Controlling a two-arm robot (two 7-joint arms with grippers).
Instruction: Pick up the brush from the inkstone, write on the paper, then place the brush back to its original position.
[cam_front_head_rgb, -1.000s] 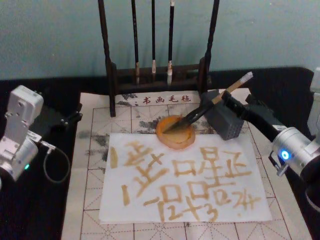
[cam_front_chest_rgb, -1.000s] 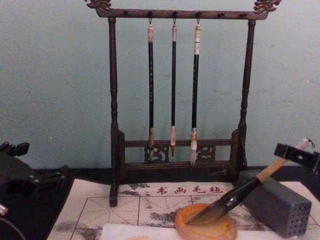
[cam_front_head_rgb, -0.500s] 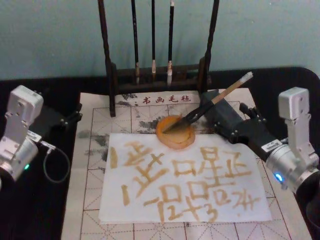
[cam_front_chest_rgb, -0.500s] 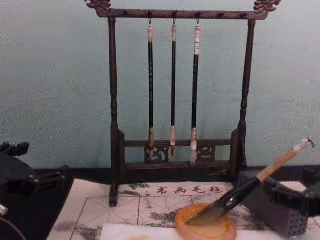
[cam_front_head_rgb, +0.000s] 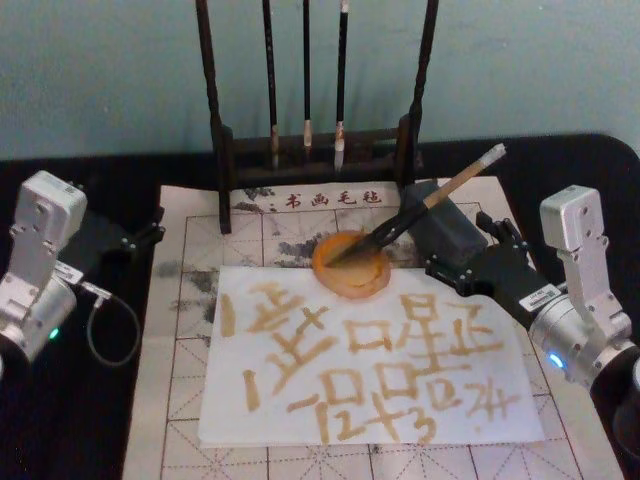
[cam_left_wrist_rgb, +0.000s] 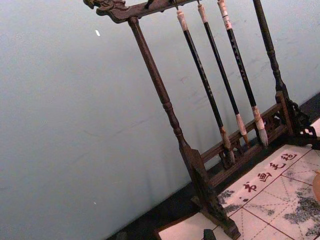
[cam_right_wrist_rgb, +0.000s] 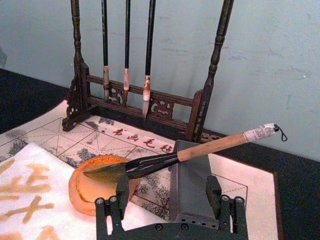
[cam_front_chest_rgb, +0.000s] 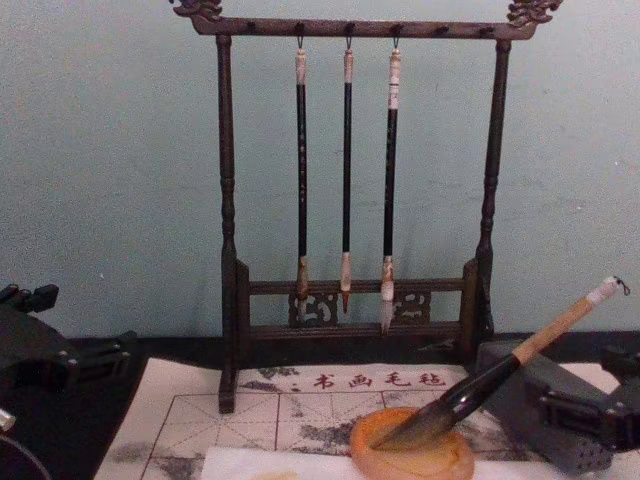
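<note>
The right gripper hangs with jaws apart and empty; just ahead of it the brush leans on the grey block, so its tuft rests in the inkstone; beside them lies the written paper, and the left gripper sits parked well apart

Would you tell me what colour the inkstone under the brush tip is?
The inkstone is orange-amber, seen best in the right wrist view.

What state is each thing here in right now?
Brush: released, tuft in inkstone, handle leaning on the grey block.
Inkstone: upright, touching paper's edge.
Paper: flat, covered with amber characters.
Right gripper: open, apart from brush.
Left gripper: parked beside the mat.
</note>
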